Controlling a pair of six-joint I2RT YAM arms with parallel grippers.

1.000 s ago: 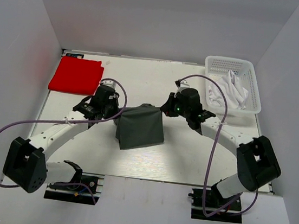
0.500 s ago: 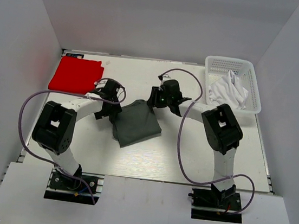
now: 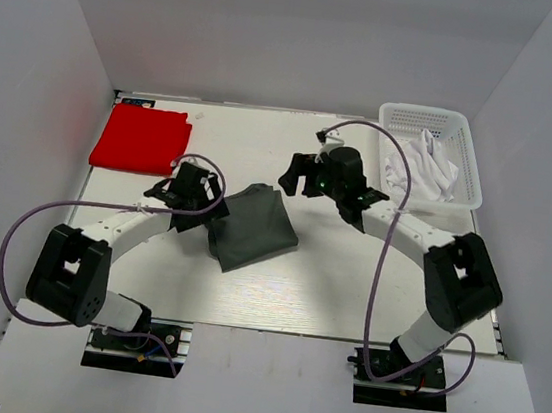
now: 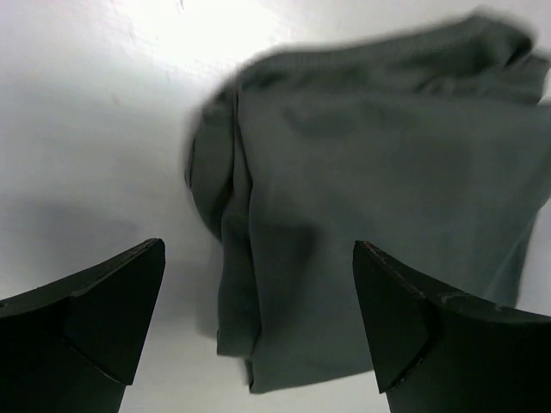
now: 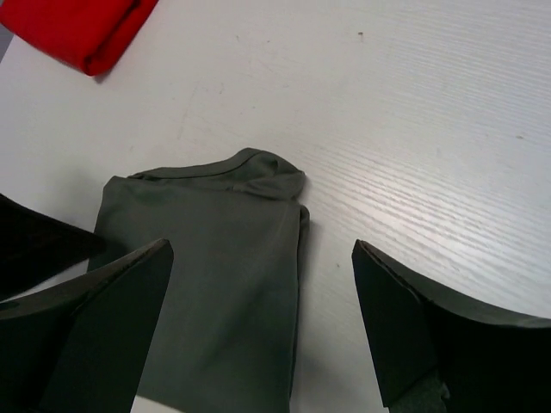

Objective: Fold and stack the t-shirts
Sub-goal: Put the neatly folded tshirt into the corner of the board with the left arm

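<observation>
Closest to the arm bases, the table [image 3: 346, 296] is bare white. A bit further in, pretty much dead centre, the dark grey t-shirt [image 3: 253, 229] lies folded into a rough rectangle, sitting slightly crooked.

The left gripper [image 3: 210, 207] is right at the shirt's left edge. Its fingers [image 4: 95, 318] are spread wide with nothing pinched between them. The wrist view is blurry, and I can't tell if they actually touch the cloth.

The right gripper [image 3: 293, 176] is by the shirt's far right corner. Its claw is wide apart too and grips nothing. From its wrist camera you look down on the folded collar edge, and the gripper looks lifted off the cloth.

Further back, the red t-shirt [image 3: 141, 138] lies folded flat in the far left corner, well apart from the grey one. In the far right corner the white t-shirt [image 3: 424, 164] sits crumpled inside the white lattice basket [image 3: 423, 114].
</observation>
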